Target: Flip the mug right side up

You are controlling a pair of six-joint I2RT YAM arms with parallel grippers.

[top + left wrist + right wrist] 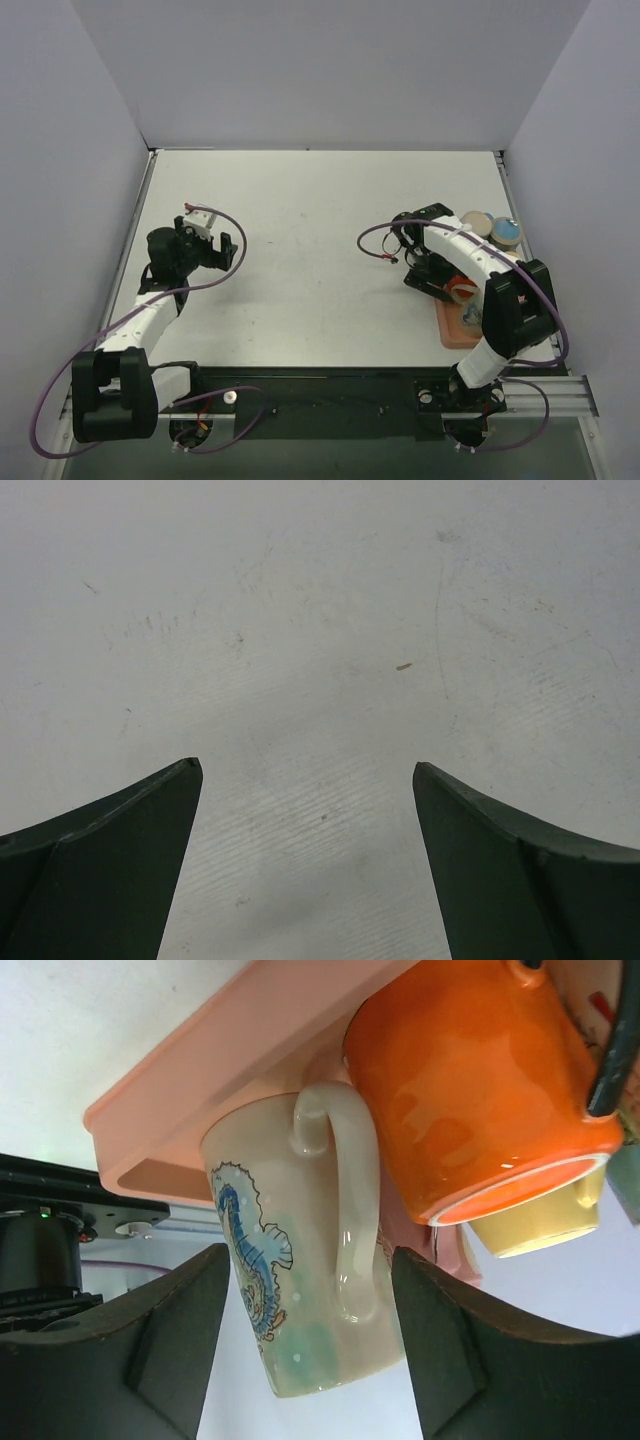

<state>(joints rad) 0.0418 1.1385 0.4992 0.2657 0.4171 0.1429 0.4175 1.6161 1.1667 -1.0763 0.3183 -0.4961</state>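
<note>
Right hand [312,1255] open, fingers flanking handle of seahorse mug [262,1195]

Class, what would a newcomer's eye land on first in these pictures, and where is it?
The bright orange mug crowding a cream seahorse mug on the pink tray fills the right wrist view, with the fingers of the right gripper either side of the seahorse one. By contrast, the left gripper hangs open over the white table.

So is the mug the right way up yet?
Not yet. Nothing looks finished: the seahorse mug sits on the pink tray. In hand: the right pincer has a finger on each side of it; I can't tell if it's squeezing. Left to do: lift, flip, set down. The left pincer hangs open over the table.
</note>
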